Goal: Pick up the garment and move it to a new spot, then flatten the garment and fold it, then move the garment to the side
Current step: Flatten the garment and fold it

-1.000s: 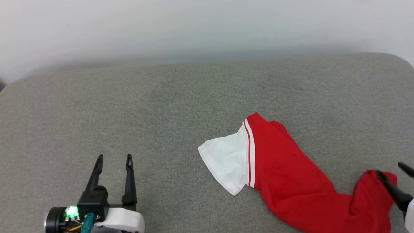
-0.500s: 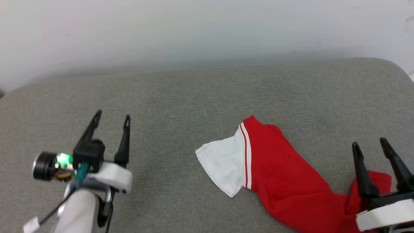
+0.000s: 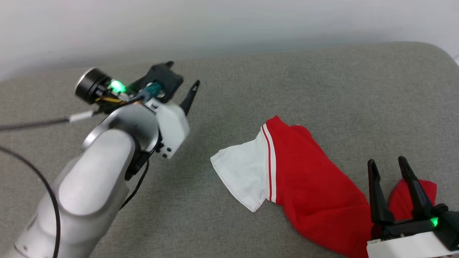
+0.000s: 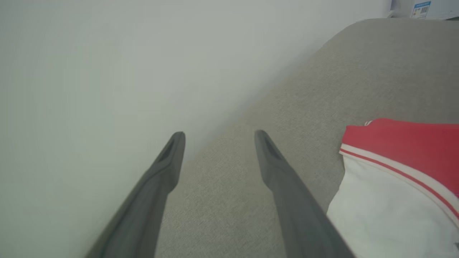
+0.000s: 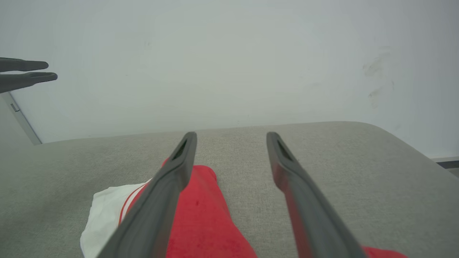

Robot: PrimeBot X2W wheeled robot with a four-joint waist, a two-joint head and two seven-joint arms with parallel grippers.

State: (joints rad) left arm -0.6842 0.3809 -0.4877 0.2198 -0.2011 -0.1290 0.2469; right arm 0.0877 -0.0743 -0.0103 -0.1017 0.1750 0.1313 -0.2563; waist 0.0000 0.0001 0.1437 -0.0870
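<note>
With the left gripper (image 4: pixel 218 134) and right gripper (image 3: pixel 386 162) both spread empty, lower each onto an opposite end of the shirt (image 3: pixel 315 193) and pinch fabric only.

— Can any writing be read?
— No. A pale label (image 4: pixel 420 9) at the upper right of the left wrist view bears a blue patch and a dark square code, too small to read.
</note>
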